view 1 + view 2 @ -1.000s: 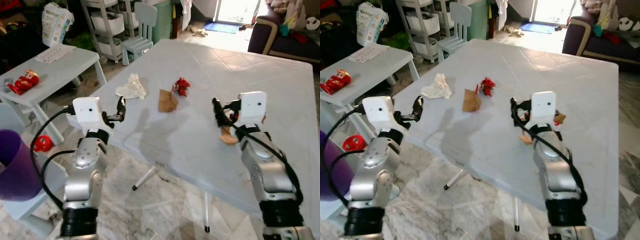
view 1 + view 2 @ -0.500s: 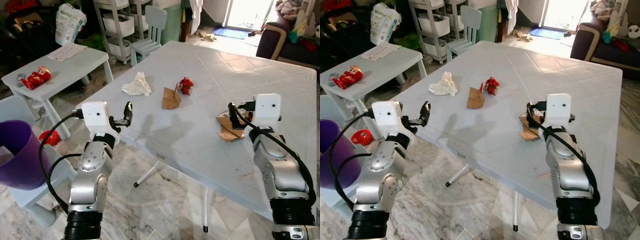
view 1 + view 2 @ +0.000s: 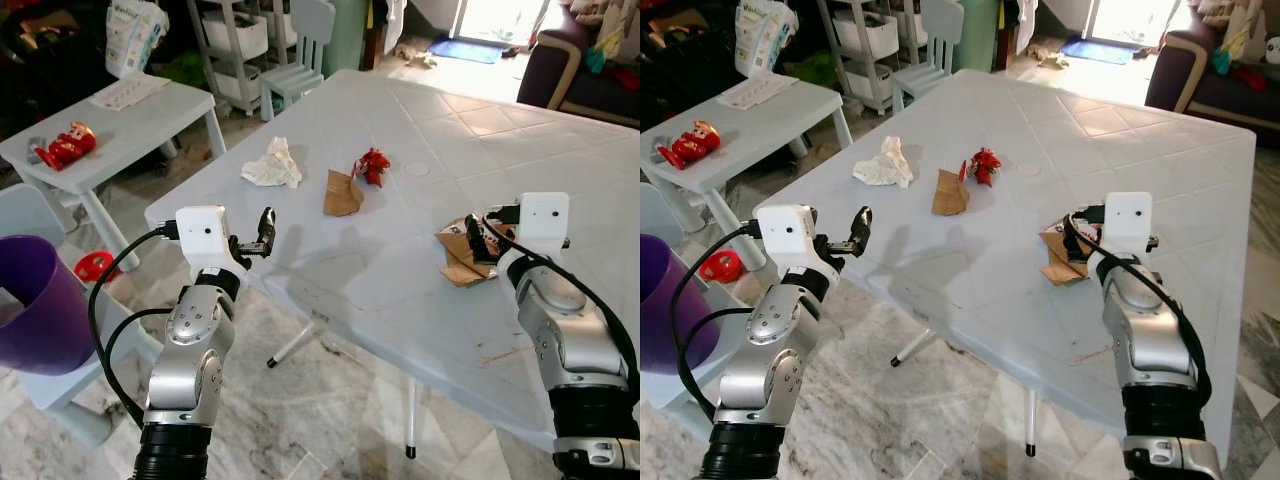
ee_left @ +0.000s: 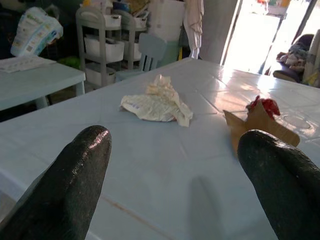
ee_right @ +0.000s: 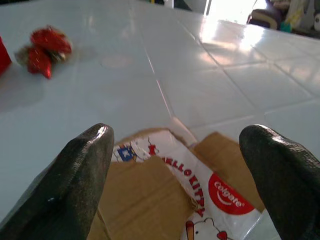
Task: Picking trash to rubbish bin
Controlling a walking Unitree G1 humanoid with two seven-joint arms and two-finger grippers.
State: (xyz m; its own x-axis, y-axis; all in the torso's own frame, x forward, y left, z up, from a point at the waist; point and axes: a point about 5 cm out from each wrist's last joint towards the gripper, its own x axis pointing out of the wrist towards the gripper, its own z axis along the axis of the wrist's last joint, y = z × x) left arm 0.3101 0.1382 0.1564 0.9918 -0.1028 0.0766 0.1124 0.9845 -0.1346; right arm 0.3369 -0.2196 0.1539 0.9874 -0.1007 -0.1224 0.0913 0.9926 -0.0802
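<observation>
Step in hand, as we judged it: the approach to a first pickup, nothing yet lifted. Our right gripper (image 3: 1077,237) hung just above the flattened toothpaste carton (image 5: 175,192), brown card with a printed Colgate face, lying near the worktop's (image 3: 560,180) right front edge; its jaws were spread wide to either side of the carton and touched nothing. Our left gripper (image 3: 266,230) was poised at the near left corner of the worktop, jaws likewise spread and empty, pointing toward the crumpled white paper (image 4: 157,102). Further trash on the worktop: a brown card scrap (image 3: 341,195) and, just beside it, a crumpled red wrapper (image 3: 374,167), all three well apart from the carton. Next move, in our judgement: lower the right jaws over a raised edge of the carton, which lay flat and would be hard to pinch, then carry it to the purple rubbish bin (image 3: 32,320) standing on a small chair to our left. Surface: pale plastic, tile-patterned, glossy. Room: marble-look floor, a small side table (image 3: 110,125) bearing a red toy (image 3: 65,145), a child's chair (image 3: 930,40), storage shelves, a dark sofa (image 3: 585,60).
</observation>
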